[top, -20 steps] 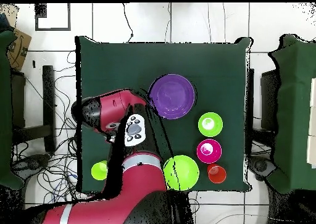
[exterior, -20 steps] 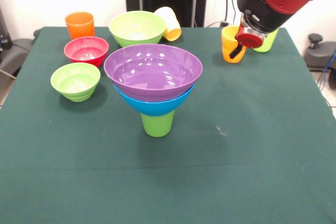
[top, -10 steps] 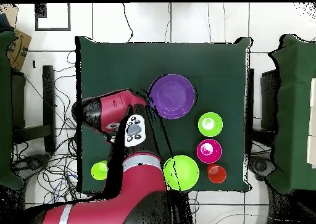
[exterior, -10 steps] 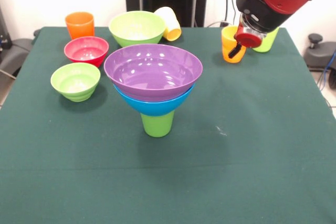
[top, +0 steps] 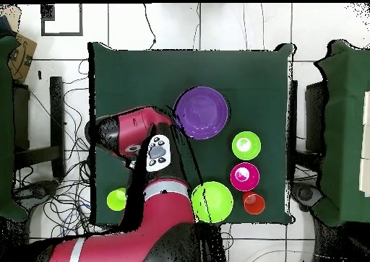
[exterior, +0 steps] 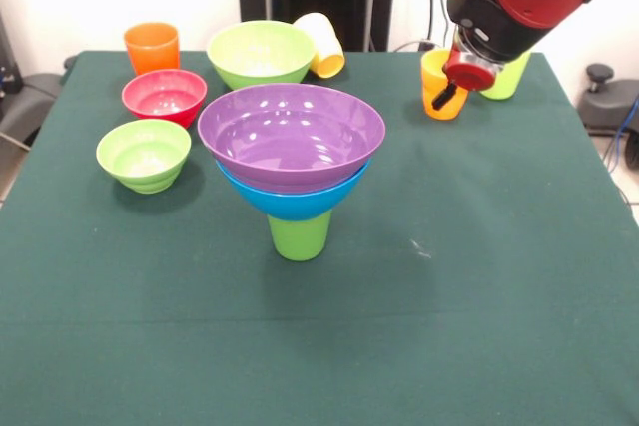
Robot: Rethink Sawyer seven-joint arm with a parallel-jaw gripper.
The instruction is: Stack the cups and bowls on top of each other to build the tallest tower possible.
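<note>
A: Your hand [exterior: 451, 94], upper right, is open near the orange-yellow cup [exterior: 436, 84].

B: Progress?

A: Mid-frame, the tower [exterior: 293, 162] has three pieces: purple bowl on blue bowl on green cup. Upper-left bowls and cups remain unstacked on the table [exterior: 479, 276].

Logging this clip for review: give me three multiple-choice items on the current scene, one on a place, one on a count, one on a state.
1. What does the purple bowl rest in?
A. the blue bowl
B. the red bowl
C. the bare table

2. How many pieces make up the tower?
A. two
B. three
C. five

3. How does the pale yellow cup lie?
A. upright
B. upside down
C. tipped against the large lime green bowl

Answers:
1. A, the blue bowl shows just under it.
2. B, green cup, blue bowl, purple bowl.
3. C, it leans on the large lime green bowl.
</note>
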